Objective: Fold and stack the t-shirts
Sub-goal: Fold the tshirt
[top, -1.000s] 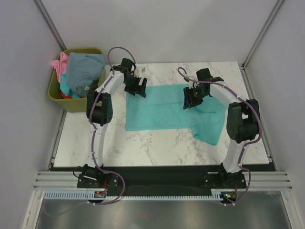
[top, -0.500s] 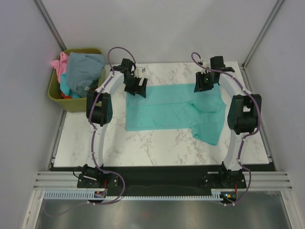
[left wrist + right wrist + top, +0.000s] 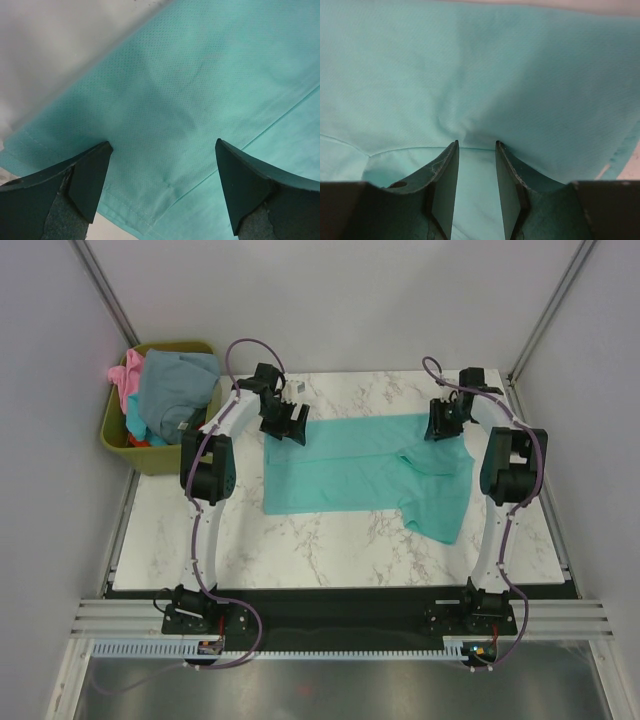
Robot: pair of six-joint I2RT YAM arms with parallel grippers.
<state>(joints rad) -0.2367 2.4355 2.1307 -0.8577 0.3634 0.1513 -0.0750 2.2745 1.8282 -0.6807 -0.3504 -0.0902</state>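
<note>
Both arms reach toward the far edge, left gripper (image 3: 162,144) gaping over the teal t-shirt (image 3: 350,468), right gripper (image 3: 476,142) part open over its cloth near the far-right corner, marble (image 3: 300,552) showing along the near edge.

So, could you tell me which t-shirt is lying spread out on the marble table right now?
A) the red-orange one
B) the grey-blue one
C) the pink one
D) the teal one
D: the teal t-shirt lies spread on the marble table, while the grey-blue t-shirt and the pink t-shirt sit bundled in the olive-green bin.
</note>
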